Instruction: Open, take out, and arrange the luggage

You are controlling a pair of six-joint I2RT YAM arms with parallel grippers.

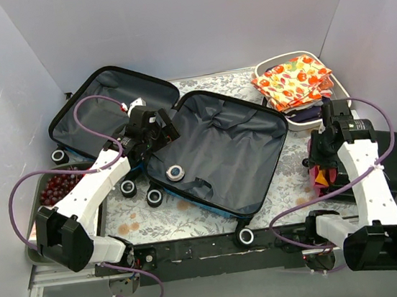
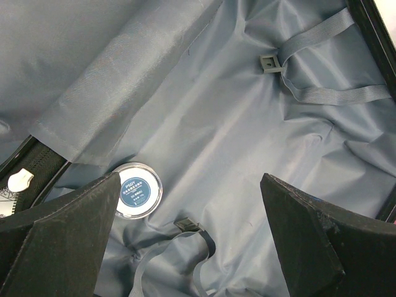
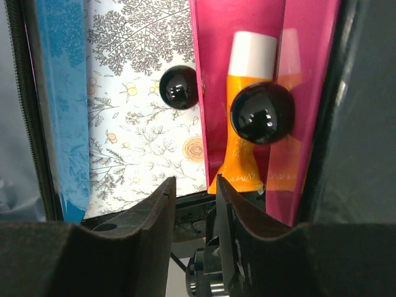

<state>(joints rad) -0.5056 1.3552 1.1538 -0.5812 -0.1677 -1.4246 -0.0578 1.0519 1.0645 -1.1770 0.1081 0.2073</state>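
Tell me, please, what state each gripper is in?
Left gripper: open, empty.
Right gripper: jaws barely apart near open pink box with an orange tube in it; cannot tell.

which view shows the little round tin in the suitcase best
The left wrist view: the round tin sits close up, label visible, with one finger covering its left edge. The top view shows only a small disc in the open suitcase. The right wrist view misses it.
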